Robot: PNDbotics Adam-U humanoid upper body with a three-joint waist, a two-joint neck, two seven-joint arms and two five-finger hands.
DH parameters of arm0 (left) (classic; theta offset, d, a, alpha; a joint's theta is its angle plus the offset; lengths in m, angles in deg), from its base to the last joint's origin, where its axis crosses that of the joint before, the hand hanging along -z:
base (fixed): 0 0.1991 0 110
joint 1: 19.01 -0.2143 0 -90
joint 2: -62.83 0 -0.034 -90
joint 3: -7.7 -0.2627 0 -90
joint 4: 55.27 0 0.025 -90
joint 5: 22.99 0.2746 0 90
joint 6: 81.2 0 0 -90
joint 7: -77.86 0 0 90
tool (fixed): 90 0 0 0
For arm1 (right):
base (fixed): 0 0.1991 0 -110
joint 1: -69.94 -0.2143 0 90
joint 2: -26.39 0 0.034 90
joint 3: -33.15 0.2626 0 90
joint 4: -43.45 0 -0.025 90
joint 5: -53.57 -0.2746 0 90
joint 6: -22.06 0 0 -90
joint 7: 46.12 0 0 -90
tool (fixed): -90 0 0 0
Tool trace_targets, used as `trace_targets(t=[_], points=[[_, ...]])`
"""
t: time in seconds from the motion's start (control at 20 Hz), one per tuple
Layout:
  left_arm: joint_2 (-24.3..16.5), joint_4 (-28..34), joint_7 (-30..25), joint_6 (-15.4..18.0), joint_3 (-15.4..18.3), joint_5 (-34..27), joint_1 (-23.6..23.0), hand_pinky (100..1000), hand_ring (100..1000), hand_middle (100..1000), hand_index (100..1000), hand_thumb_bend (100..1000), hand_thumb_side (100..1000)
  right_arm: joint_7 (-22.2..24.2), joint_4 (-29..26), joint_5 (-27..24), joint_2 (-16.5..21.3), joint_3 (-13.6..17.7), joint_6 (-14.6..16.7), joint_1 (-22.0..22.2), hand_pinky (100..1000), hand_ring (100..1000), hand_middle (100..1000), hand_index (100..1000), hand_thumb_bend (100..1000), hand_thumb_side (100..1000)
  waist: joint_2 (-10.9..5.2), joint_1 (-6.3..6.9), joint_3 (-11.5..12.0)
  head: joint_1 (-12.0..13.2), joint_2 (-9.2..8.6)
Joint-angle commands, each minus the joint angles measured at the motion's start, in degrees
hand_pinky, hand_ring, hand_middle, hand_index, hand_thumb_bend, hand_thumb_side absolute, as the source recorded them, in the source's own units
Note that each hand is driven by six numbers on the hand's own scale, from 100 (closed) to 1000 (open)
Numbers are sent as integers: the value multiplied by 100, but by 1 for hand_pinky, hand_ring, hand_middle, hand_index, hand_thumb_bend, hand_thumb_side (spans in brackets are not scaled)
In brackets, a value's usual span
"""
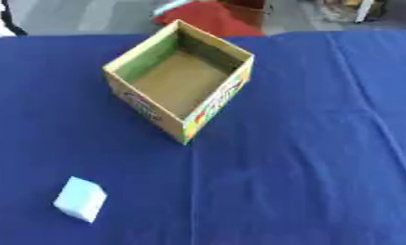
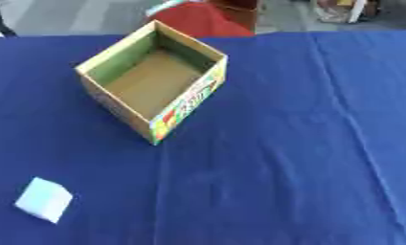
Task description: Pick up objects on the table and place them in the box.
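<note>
Box [image 1: 179, 81] sits empty; pale blue block [image 1: 80, 199] waits on the surface [image 1: 307, 158]; no robot hand shows, so its state is unknowable.

My table [image 1: 323, 143] — box [image 1: 122, 67] upper centre-left, open side up; small block [image 1: 80, 198] lower left, well apart from it.

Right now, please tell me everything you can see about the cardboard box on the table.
The box is open-topped brown cardboard, with plain brown inside floor, both visible inner walls green. Its outer sides carry colourful print too blurred to read. It stands upright, turned corner-on toward the camera, on the blue tablecloth in the far left half. Nothing shows inside it. Only the cloth touches it; the pale block lies apart, nearer.
</note>
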Motion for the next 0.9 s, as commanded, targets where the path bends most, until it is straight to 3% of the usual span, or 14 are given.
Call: trace_targets(t=[0.05, 0.3, 0.9], points=[[-111, 80, -8, 8, 86, 14, 16, 630, 640, 653, 831, 157, 741, 15, -116, -5, 152, 18, 9, -74, 685, 711, 844, 788, 100, 1000, -70, -1, 5, -14, -52], [-229, 80, -56, -24, 77, 66, -48, 635, 642, 658, 835, 161, 747, 13, -116, -3, 171, 18, 9, -68, 686, 712, 843, 788, 100, 1000, -77, 2, 5, -30, -37], [-1524, 80, -951, -279, -68, 367, -742, 670, 657, 672, 855, 269, 792, 32, -116, 11, 240, -6, 12, -80, 687, 712, 841, 789, 100, 1000, -99, 45, 67, -168, -20]])
